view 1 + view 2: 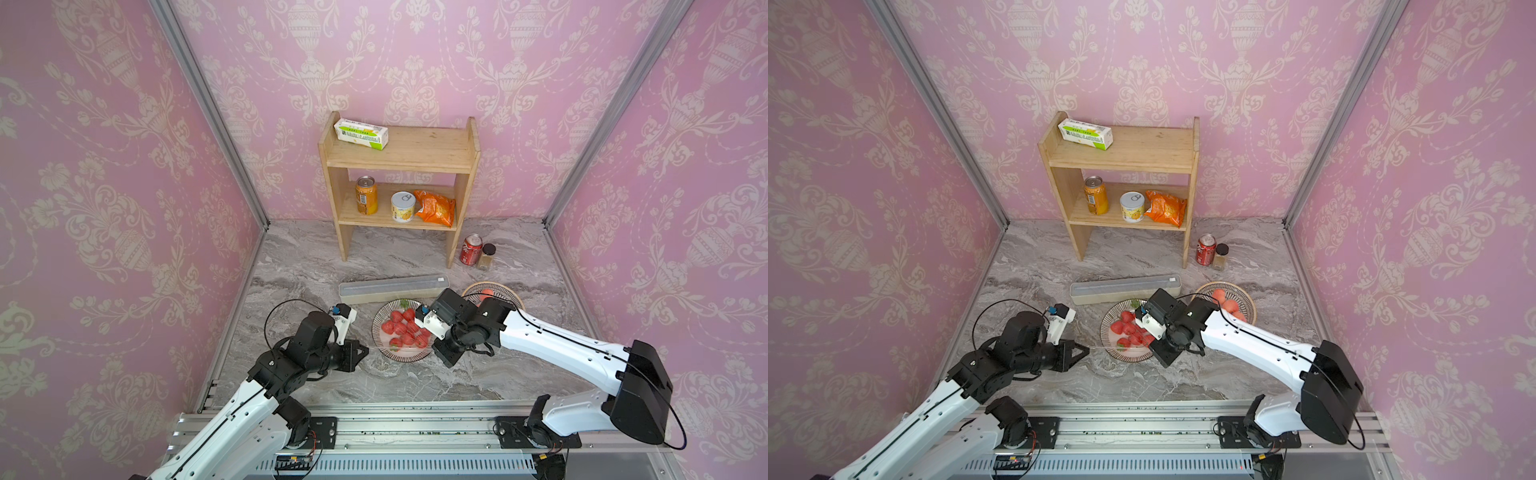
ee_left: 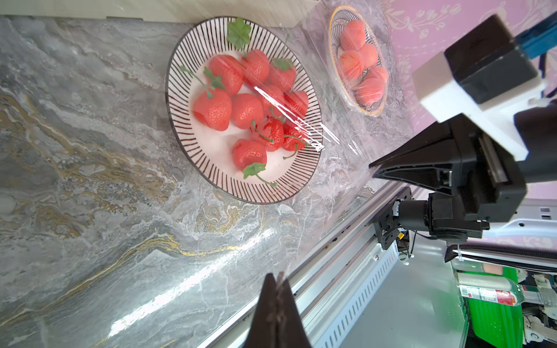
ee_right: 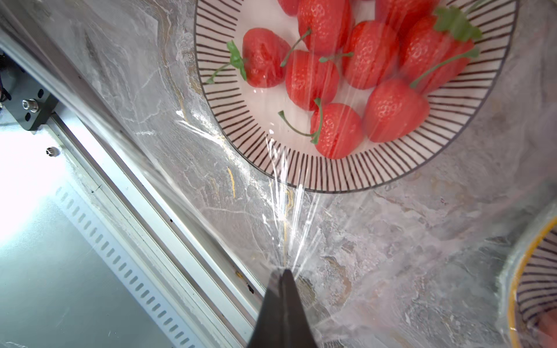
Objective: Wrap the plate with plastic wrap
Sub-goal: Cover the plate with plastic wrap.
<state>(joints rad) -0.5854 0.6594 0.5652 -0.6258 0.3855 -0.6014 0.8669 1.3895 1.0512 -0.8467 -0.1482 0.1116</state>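
Left wrist view is giving what the top views barely give. The plastic wrap (image 2: pixel 289 117) is showing as a clear, glossy sheet, with bright crinkled streaks running over the strawberries (image 2: pixel 245 110) on the striped plate (image 2: pixel 180 126). The right gripper (image 2: pixel 373 169) is appearing side-on there, its jaws pressed together on the film's edge. The left gripper (image 2: pixel 278 275) is likewise pinching film between closed tips. The right wrist view is adding a fan of shiny creases that is spreading from the right gripper's closed tips up to the plate's rim, with the berries looking hazy beneath. In both top views the film is reading only as a faint line between the two grippers, yet these views alone are laying out the scene. The plate is sitting mid-way across the marble tabletop (image 1: pixel 316 266). The long cream dispenser box (image 1: pixel 392 289) with its greyish lid is lying just beyond it at the plate's 12 o'clock. The left gripper is hanging at the plate's 8 o'clock and the right gripper at its 4 o'clock. A second plate (image 1: pixel 1248 303) of peaches (image 1: pixel 1223 300) is sitting at 2 o'clock, partly hidden behind the right arm. The box's long axis is running from 9 to 3 o'clock, its 3 o'clock end lying slightly farther back. The sheet is stretching from the box side at 12 o'clock toward 6 o'clock above the plate. Its held edge is running taut from 8 to 4 o'clock between the grippers. Whether the film is touching the berries, I cannot tell.
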